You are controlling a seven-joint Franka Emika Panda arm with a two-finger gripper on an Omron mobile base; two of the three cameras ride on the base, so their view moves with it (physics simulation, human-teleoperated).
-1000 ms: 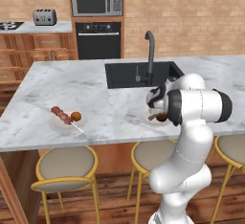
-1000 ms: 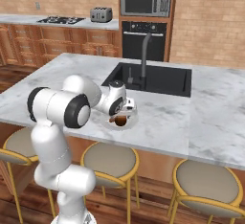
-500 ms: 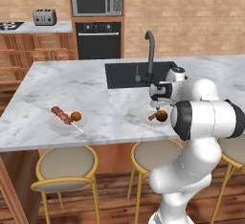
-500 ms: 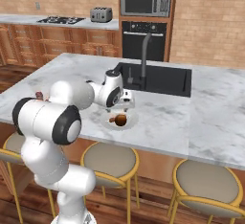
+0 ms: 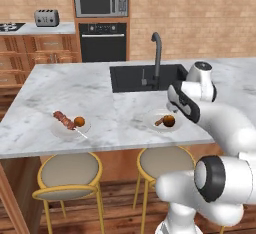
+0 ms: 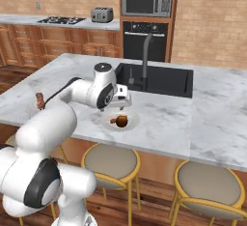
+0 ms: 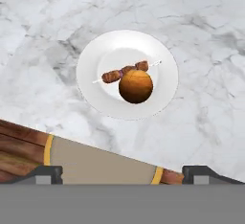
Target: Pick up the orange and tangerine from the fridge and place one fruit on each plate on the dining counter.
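Two whitish plates lie on the marble dining counter (image 5: 100, 95). The near plate (image 7: 95, 91) holds a round orange-brown fruit (image 7: 136, 86) lying against a meat skewer (image 7: 125, 72); the same fruit (image 5: 169, 121) (image 6: 122, 120) also appears in both base views. The left plate (image 5: 62, 130) carries a brighter orange fruit (image 5: 79, 122) and another skewer. I cannot tell which fruit is the orange and which the tangerine. My gripper (image 7: 127, 173) hangs open above the near plate, its fingertips (image 7: 48, 173) wide apart and holding nothing. The fridge is out of view.
A black inset sink (image 5: 142, 77) with a grey tap (image 5: 157, 53) sits behind the near plate. Tan stools (image 5: 70, 170) (image 6: 111, 161) stand below the counter's front edge. Oven, microwave and toaster line the back wall.
My hand has risen off the near plate and the elbow has swung outward. The fruit stays on the plate. The left plate is unchanged.
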